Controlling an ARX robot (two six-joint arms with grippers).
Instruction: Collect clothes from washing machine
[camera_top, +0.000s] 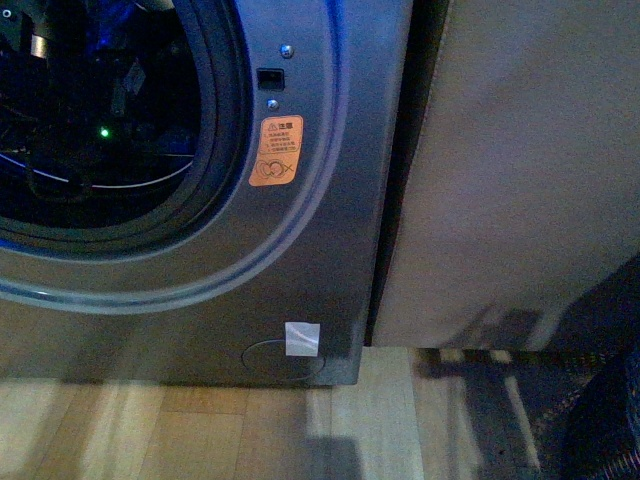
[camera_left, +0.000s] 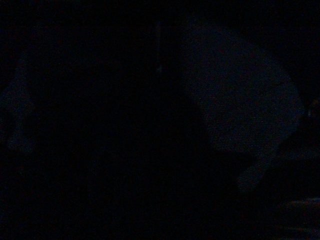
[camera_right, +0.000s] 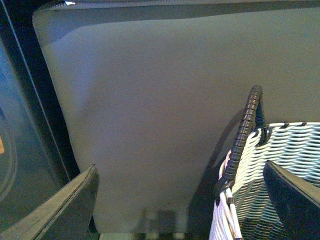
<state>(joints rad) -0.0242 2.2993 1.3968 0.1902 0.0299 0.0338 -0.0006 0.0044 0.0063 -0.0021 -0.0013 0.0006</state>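
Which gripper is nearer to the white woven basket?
Right. The right gripper, open, is close beside the basket, next to its handle and woven wall. The left gripper is inside the drum: its wrist view is dark, and the front view shows it there.

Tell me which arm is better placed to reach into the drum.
Left: the porthole lies on that side, while the right gripper, jaws open, faces the box by the basket. Left wrist view is dark.

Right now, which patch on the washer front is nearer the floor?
The white tape square, low near the bottom edge; the orange sticker sits well above it.
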